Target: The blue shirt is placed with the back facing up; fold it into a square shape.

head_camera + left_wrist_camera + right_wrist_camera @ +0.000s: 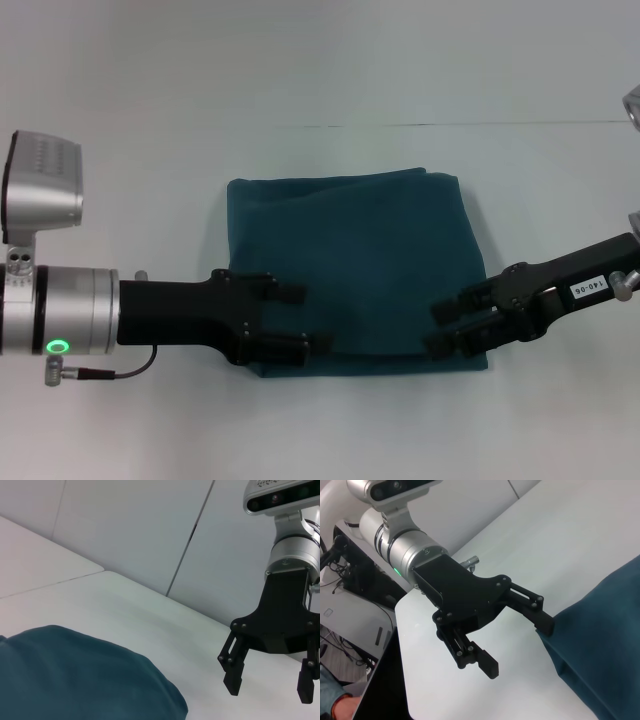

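The left gripper (307, 318) and right gripper (445, 328) hang with fingers spread wide over the folded shirt (350, 270), gripping nothing.

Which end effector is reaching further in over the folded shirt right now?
The left end effector: its open fingers extend past the blue shirt's side edge over the cloth. The right end effector, also open, sits nearer its edge.

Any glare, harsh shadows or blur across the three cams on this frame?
Head view: flat, even light; the blue shirt reads dark with few folds visible, only faint shadows under the left end effector and right end effector. Left wrist view: soft overall, shirt edge slightly blurred, no glare. Right wrist view: sharpest, with mild sheen on the silver arm housing.
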You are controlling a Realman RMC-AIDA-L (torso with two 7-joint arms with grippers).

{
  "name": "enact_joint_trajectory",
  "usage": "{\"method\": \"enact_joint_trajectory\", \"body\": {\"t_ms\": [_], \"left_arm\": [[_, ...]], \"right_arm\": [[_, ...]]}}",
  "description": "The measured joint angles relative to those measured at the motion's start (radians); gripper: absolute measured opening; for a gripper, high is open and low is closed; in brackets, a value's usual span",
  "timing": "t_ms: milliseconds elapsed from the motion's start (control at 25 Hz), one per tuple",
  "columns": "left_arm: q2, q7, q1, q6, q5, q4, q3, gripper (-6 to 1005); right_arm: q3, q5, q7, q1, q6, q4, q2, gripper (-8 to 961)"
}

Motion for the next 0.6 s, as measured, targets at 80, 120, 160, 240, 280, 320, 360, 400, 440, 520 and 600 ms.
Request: {"method": "enact_joint_trajectory", "body": {"t_ms": [80,120,160,240,280,320,360,400,440,520,600], "left_arm": [[0.0,0.0,0.002,0.0,-0.002,0.0,0.0,847],[0.0,0.0,0.002,0.0,-0.003,0.0,0.0,847],[0.0,0.0,0.003,0.0,-0.003,0.0,0.0,847],[0.0,0.0,0.003,0.001,-0.003,0.0,0.0,847],[0.0,0.0,0.002,0.001,-0.003,0.0,0.0,846],[0.0,0.0,0.002,0.001,-0.002,0.0,0.0,846],[0.0,0.0,0.002,0.001,-0.002,0.0,0.0,846],[0.0,0.0,0.002,0.0,-0.001,0.0,0.0,846],[0.0,0.0,0.002,0.0,-0.001,0.0,0.0,846],[0.0,0.0,0.002,0.0,-0.001,0.0,0.0,846],[0.0,0.0,0.002,0.0,-0.001,0.0,0.0,846]], "right_arm": [[0.0,0.0,0.0,0.0,0.0,0.0,0.0,778],[0.0,0.0,0.0,0.0,0.0,0.0,0.0,778],[0.0,0.0,0.0,0.0,0.0,-0.001,0.0,777],[0.0,0.0,0.0,0.0,0.0,-0.001,0.0,777],[0.001,0.0,0.0,0.0,0.0,-0.001,0.0,777],[0.001,0.0,0.0,0.0,0.0,-0.001,0.0,778],[0.002,0.0,0.0,0.0,0.0,-0.001,0.0,778],[0.003,0.0,0.0,0.0,0.0,-0.001,0.0,778],[0.003,0.0,0.0,0.0,0.0,-0.001,0.0,778],[0.003,0.0,0.0,0.0,0.0,-0.001,0.0,778],[0.004,0.0,0.0,0.0,0.0,-0.001,0.0,778]]}}
